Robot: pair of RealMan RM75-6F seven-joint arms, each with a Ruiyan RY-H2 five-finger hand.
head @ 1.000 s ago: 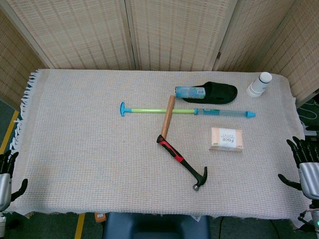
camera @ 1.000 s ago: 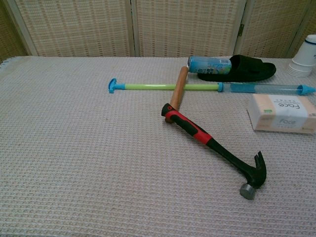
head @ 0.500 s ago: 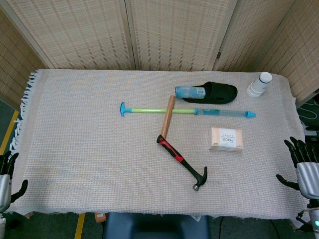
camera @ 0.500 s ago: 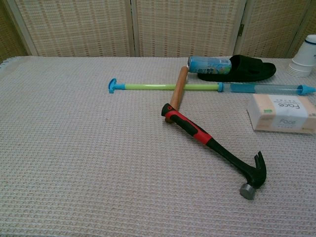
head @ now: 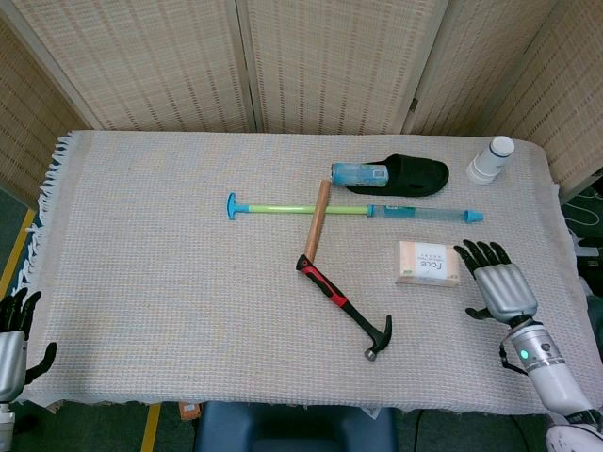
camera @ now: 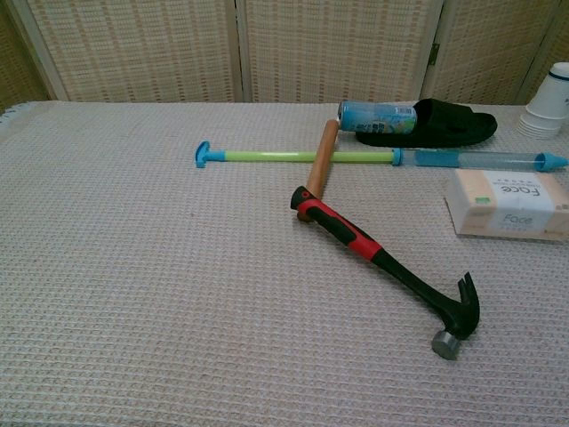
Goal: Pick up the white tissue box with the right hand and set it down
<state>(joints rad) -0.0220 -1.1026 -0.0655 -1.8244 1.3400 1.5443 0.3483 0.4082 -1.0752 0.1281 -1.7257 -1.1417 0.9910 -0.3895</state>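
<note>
White-and-peach rectangular tissue box (head: 429,263) flat on woven beige tablecloth (head: 170,282), right of black claw hammer with red grip (head: 346,306), below long green-and-blue plastic rod (head: 353,211). Right hand (head: 497,285) just beside box's right end, fingers spread, grasping nothing. Left hand (head: 11,339) at table's near-left edge, fingers apart, empty.

Screened test bench — woven partitions (head: 330,61), cloth-covered table (head: 170,282)
</note>
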